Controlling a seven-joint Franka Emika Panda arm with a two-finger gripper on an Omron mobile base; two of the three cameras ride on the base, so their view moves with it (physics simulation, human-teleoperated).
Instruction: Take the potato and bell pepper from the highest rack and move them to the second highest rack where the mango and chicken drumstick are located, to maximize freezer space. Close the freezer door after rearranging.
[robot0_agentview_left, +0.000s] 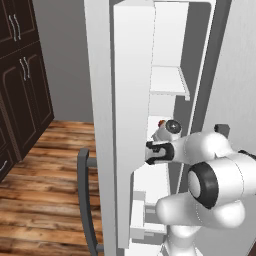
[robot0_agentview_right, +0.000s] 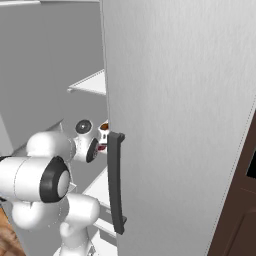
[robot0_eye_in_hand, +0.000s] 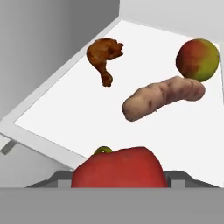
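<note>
The red bell pepper (robot0_eye_in_hand: 118, 168) sits at the bottom of the hand view with my gripper (robot0_eye_in_hand: 119, 181) shut on it, just over the front edge of a white freezer rack (robot0_eye_in_hand: 52, 118). On that rack lie the tan potato (robot0_eye_in_hand: 159, 98), the brown chicken drumstick (robot0_eye_in_hand: 104, 54) at the back left, and the red-yellow-green mango (robot0_eye_in_hand: 197, 59) at the back right. The left base view has my hand (robot0_agentview_left: 159, 150) reaching into the freezer past the open freezer door (robot0_agentview_left: 132, 100), and a bit of red (robot0_agentview_left: 161, 122) shows beyond it.
A higher white shelf (robot0_agentview_left: 167, 80) (robot0_agentview_right: 92, 82) juts out above my hand. The freezer door's grey bar handle (robot0_agentview_left: 85, 200) hangs low on the left. A white door panel (robot0_agentview_right: 180, 125) with a dark handle (robot0_agentview_right: 116, 185) stands close on my right. Dark brown cabinets (robot0_agentview_left: 22, 85) line the left wall.
</note>
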